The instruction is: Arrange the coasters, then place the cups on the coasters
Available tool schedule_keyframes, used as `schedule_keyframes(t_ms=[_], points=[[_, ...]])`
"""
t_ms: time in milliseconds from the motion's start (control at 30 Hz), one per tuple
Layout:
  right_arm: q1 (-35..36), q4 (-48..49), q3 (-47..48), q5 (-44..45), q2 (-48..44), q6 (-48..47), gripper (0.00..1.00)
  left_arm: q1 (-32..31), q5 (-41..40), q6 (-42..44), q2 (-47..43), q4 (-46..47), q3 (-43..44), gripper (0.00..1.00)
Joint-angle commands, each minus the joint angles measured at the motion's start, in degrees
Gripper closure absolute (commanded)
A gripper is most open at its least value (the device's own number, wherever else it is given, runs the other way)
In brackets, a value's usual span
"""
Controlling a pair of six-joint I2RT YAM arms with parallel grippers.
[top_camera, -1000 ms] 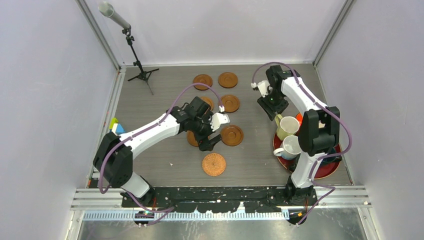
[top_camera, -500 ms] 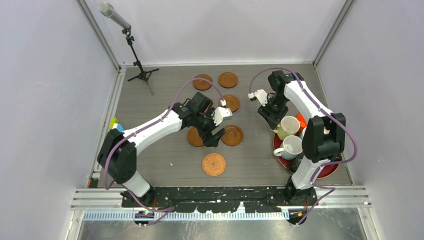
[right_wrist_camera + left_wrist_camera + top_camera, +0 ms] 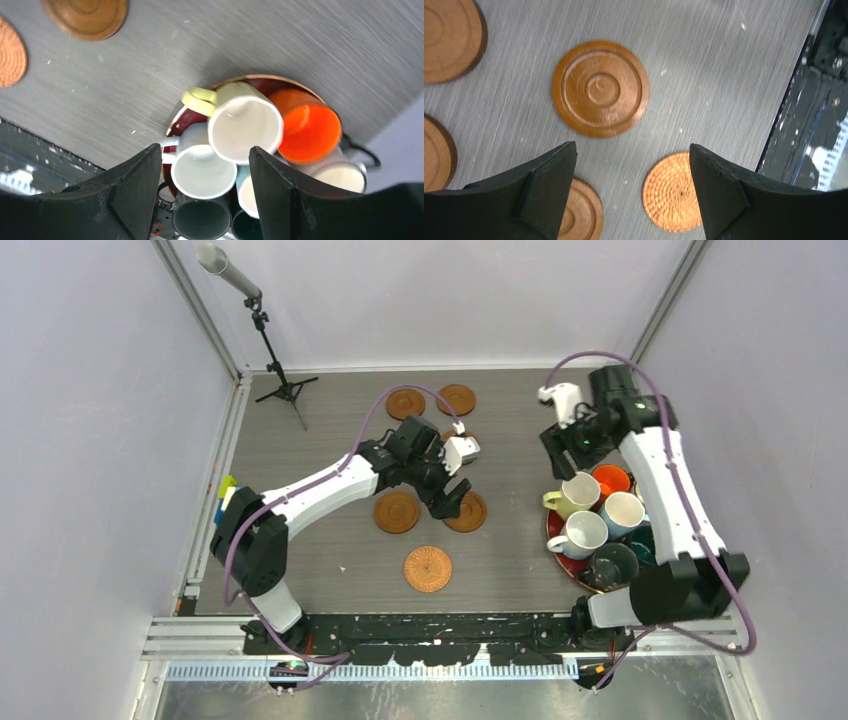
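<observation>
Ceramic cups (image 3: 580,490) crowd red tray (image 3: 182,120) at tabletop's rt edge: rigid, breakable; grip by rim. Wood coasters (image 3: 397,511) lie mid-tabletop, thin, light; pinch at edge. Left end effector (image 3: 633,157) & right end effector (image 3: 205,165): left wide open, right part open, both empty.

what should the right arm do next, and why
Probably lower the right gripper onto the pale yellow cup: its jaws are part open and empty right above that cup on the red tray, and the wood coasters lie bare.
</observation>
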Motion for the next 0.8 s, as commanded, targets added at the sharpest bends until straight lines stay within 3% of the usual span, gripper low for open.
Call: schedule_keyframes(t_ms=[0, 167, 267, 367, 500, 767], points=[[-9.18, 2.36, -1.16, 3.35, -8.84, 8.28, 0.32, -1.89, -1.43, -5.76, 2.49, 8.72, 3.99, 0.15], [-29.31, -0.61, -6.65, 1.46, -14.95, 1.75, 0.41, -2.85, -1.19, -6.19, 4.32, 9.84, 6.03, 0.16], [-43.64, -2.18, -9.49, -1.86, -15.5, -2.38, 0.44, -3.02, -0.96, -6.5, 4.25, 10.85, 5.46, 0.16], [-53.05, -0.25, -11.98, -3.43, -13.49, -5.12, 0.48, -3.12, -0.76, -6.76, 3.91, 11.71, 4.62, 0.16], [-58.11, 6.12, -14.11, -1.45, -9.21, -6.04, 0.54, -3.12, -0.89, -6.56, 3.44, 11.75, 4.01, 0.16], [-58.29, 21.42, -18.66, 4.53, -1.47, -5.9, 0.61, -3.12, -1.07, -6.34, 2.28, 11.87, 2.87, 0.16]])
